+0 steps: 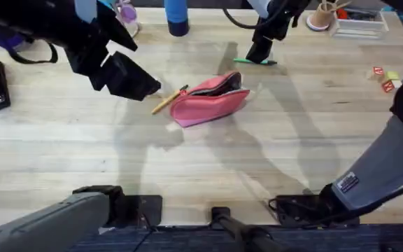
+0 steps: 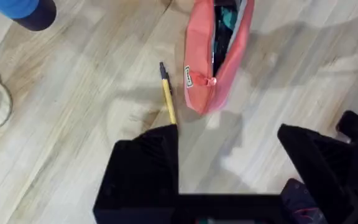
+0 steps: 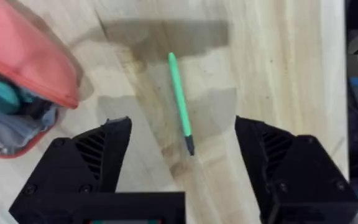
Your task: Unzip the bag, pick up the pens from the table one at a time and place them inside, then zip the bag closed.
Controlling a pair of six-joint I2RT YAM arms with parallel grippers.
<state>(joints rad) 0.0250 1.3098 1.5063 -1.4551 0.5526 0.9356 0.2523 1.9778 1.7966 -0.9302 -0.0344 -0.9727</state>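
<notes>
The bag (image 1: 210,99) lies unzipped mid-worktop (image 1: 208,168), its mouth gaping over teal contents. The yellow pen (image 1: 169,100) lies just beside its left end, and the left claw (image 2: 229,155) hovers wide open above that pen's near end. The green pen (image 3: 180,111) lies flat behind the bag, apart from it, with the right claw (image 3: 182,140) spread wide over its dark tip.

Table (image 1: 61,154): bag (image 1: 208,105) (open), pens (image 1: 168,101).
</notes>
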